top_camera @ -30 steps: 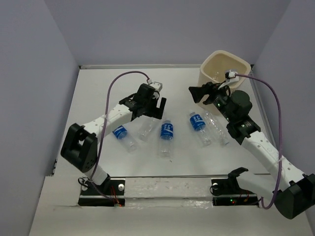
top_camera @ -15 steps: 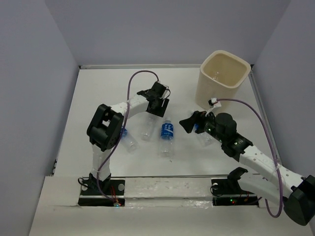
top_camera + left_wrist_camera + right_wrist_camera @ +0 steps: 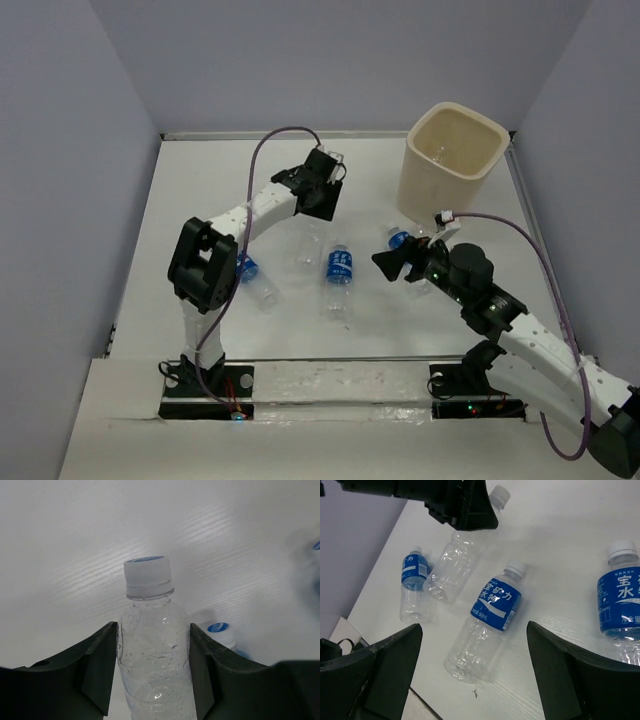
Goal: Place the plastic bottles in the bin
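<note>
Overhead: the bin (image 3: 428, 195) stands at the white table's (image 3: 200, 180) far right corner; plastic bottles (image 3: 340, 272) lie mid-table, apart from it; the left gripper (image 3: 322, 198) and right gripper (image 3: 388, 263) hang among them. Left wrist: fingers pinch an unlabelled bottle (image 3: 152, 670) below its white cap (image 3: 148, 575). Right wrist: fingers spread wide above a blue-labelled bottle (image 3: 495, 605); the left gripper hides the unlabelled bottle's neck.

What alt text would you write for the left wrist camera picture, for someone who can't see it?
A clear plastic bottle with a white cap, beaded with droplets, is gripped in the dark, two-fingered left end effector. Behind it is a white table, with another bottle's blue-topped cap at right.
</note>
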Action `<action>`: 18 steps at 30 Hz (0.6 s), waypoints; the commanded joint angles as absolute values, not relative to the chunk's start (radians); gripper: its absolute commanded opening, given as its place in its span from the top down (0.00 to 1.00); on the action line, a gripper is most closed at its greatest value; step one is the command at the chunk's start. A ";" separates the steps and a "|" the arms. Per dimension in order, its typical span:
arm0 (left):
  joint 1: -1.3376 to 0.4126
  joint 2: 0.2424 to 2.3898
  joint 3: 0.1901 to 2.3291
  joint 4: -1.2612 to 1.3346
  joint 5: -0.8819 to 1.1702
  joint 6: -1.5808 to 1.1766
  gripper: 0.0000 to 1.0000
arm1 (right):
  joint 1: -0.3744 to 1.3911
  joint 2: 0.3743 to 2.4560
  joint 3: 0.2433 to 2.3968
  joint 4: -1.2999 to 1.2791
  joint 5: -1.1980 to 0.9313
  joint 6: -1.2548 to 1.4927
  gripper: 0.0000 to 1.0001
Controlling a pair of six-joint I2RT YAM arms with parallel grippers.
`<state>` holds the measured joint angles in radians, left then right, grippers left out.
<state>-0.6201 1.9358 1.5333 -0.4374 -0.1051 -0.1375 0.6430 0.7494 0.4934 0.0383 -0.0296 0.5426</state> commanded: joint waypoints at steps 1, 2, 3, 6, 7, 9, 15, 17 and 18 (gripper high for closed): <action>-0.627 1.700 1.733 -0.411 -0.025 -0.190 0.64 | 0.649 0.643 0.468 0.003 0.029 0.537 0.10; -0.633 1.683 1.779 -0.390 -0.008 -0.213 0.64 | 0.649 0.625 0.462 -0.042 0.046 0.535 0.10; -0.643 1.668 1.801 -0.367 -0.005 -0.222 0.64 | 0.649 0.611 0.456 -0.054 0.051 0.535 0.11; -0.708 1.634 1.871 -0.186 -0.009 -0.253 0.64 | 0.649 0.568 0.434 -0.095 0.045 0.540 0.13; -0.727 1.635 1.887 -0.146 -0.009 -0.261 0.64 | 0.649 0.551 0.428 -0.110 0.040 0.541 0.13; -0.784 1.657 1.930 -0.030 -0.021 -0.270 0.64 | 0.649 0.538 0.413 -0.126 0.031 0.546 0.16; -0.841 1.772 2.046 0.231 -0.070 -0.314 0.64 | 0.649 0.451 0.361 -0.156 0.009 0.587 0.24; -0.845 1.830 2.078 0.294 -0.086 -0.325 0.64 | 0.649 0.445 0.353 -0.156 -0.034 0.594 0.25; -0.854 1.851 2.085 0.370 -0.113 -0.327 0.64 | 0.649 0.451 0.350 -0.160 -0.038 0.594 0.25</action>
